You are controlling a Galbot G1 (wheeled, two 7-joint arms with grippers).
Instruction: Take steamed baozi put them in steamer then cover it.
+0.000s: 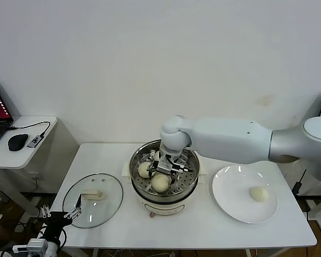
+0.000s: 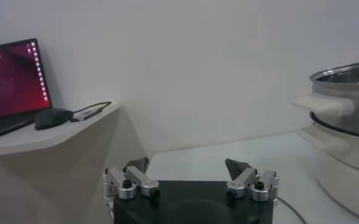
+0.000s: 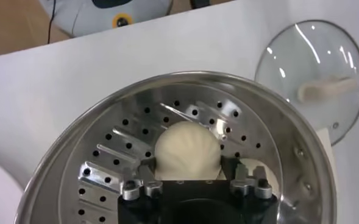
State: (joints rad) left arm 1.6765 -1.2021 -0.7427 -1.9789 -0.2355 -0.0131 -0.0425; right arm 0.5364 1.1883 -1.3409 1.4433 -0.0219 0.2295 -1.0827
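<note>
The steamer (image 1: 135, 160) stands mid-table with its perforated tray showing. My right gripper (image 1: 169, 162) reaches down into it. In the right wrist view the right gripper (image 3: 187, 176) has its jaws open close to a cream-white baozi (image 3: 187, 149) that rests on the tray. Two more baozi (image 1: 145, 169) (image 1: 160, 182) lie in the steamer, and one baozi (image 1: 258, 194) lies on the white plate (image 1: 230, 199). The glass cover (image 1: 104, 209) lies flat on the table to the steamer's left. My left gripper (image 1: 59, 217) is open and empty at the table's front left corner.
A side desk (image 1: 27, 155) at the left holds a laptop, mouse and cable. The left wrist view shows my left gripper (image 2: 188, 167) well above the table, with the steamer (image 2: 344, 97) off to one side. The cover (image 3: 313, 73) also shows in the right wrist view.
</note>
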